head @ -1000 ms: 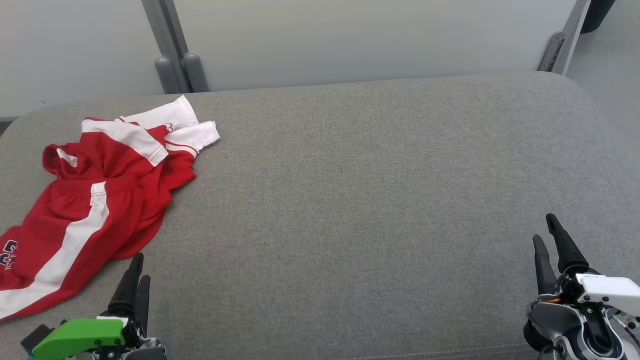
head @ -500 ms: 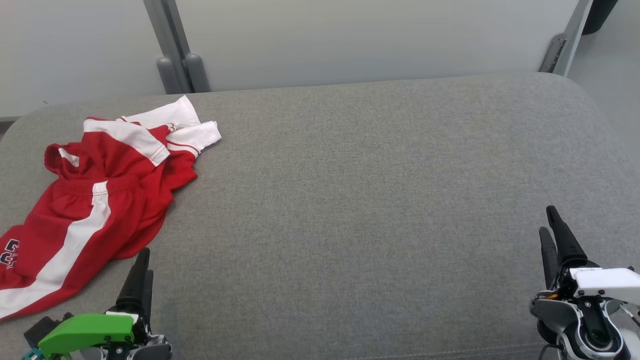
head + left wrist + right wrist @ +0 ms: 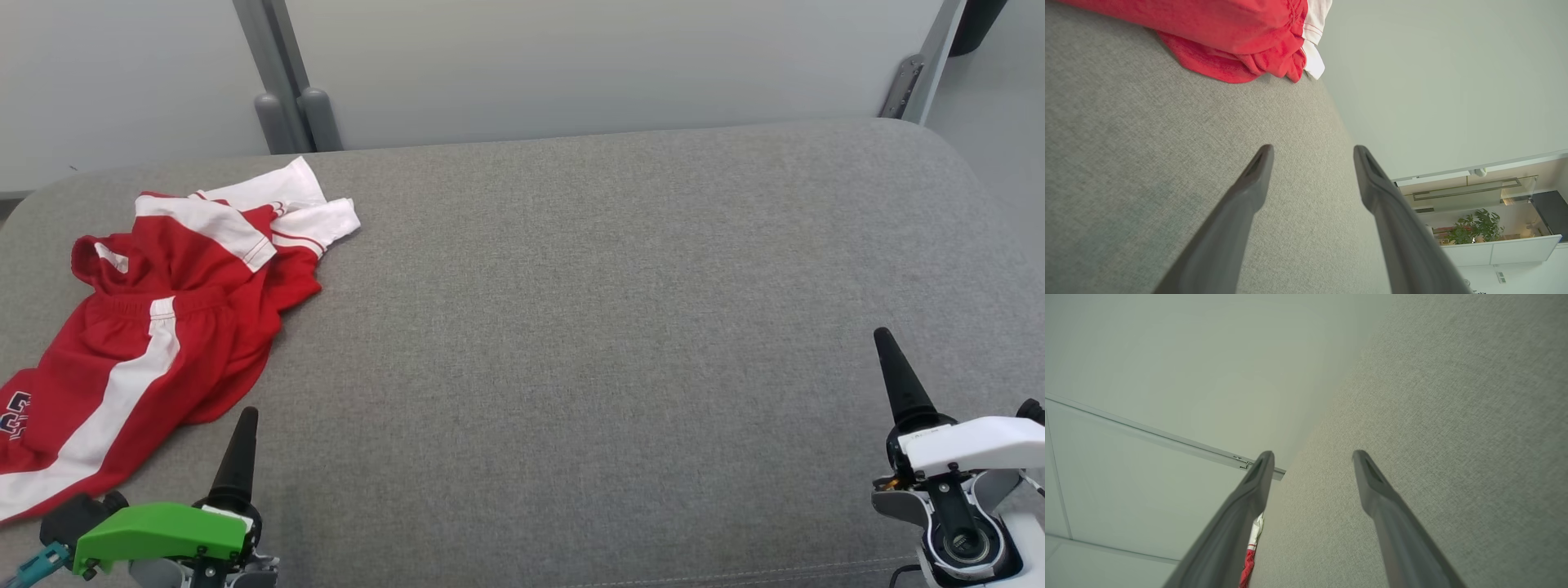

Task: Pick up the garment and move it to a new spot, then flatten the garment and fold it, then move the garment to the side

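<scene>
**A:** How are the pincers set?

**B:** The left pincer [image 3: 1312, 163] and the right pincer [image 3: 1312, 457] are both spread wide, and nothing is gripped in either. Both are held low over the grey worktop [image 3: 612, 327].

**A:** Where is the garment found?

**B:** The garment [image 3: 163, 327] is seen just ahead and to the left of the left pincer, its near hem close beside the fingertip but not touched. From the right pincer it is well apart, far off to the left. The left arm is judged the nearer one.

**A:** And its long axis?

**B:** It is laid slantwise, from the lettered end beside and to the left of the left pincer to the white end farther ahead.

**A:** How is it described?

**B:** Red cloth is crossed by a broad white stripe. It is crumpled, bunched and doubled over at the far end, and flatter nearby. No lifting has been done yet.
</scene>
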### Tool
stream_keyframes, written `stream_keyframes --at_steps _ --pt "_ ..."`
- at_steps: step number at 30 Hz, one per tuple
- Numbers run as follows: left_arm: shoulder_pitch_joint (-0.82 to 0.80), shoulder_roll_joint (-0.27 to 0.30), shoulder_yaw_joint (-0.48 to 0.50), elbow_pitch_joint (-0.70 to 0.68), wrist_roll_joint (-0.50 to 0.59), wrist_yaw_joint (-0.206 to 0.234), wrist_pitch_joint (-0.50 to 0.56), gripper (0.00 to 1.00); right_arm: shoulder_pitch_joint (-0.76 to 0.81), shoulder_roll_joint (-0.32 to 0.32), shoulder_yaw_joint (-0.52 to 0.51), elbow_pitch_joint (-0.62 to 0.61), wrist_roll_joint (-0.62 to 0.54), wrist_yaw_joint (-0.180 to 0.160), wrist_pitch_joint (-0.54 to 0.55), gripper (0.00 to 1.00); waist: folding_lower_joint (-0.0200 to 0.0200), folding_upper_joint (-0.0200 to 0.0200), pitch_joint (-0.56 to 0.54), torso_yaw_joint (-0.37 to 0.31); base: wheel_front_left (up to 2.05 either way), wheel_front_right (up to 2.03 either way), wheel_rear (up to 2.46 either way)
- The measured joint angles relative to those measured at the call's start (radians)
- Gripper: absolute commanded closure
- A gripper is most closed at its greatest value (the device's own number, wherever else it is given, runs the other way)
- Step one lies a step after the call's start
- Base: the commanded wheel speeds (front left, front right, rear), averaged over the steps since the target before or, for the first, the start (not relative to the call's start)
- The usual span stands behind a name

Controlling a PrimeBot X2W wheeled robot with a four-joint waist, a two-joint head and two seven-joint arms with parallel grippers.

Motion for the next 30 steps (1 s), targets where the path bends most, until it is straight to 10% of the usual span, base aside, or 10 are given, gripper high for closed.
stream_keyframes --at_steps 30 --pt "-0.005 0.051 -0.104 -0.04 0.441 0.085 -0.106 0.0 0.0 -0.06 0.14 -0.027 -0.465 -0.088 -0.107 0.0 0.0 0.0 -0.001 -0.007 0.0 0.0 0.0"
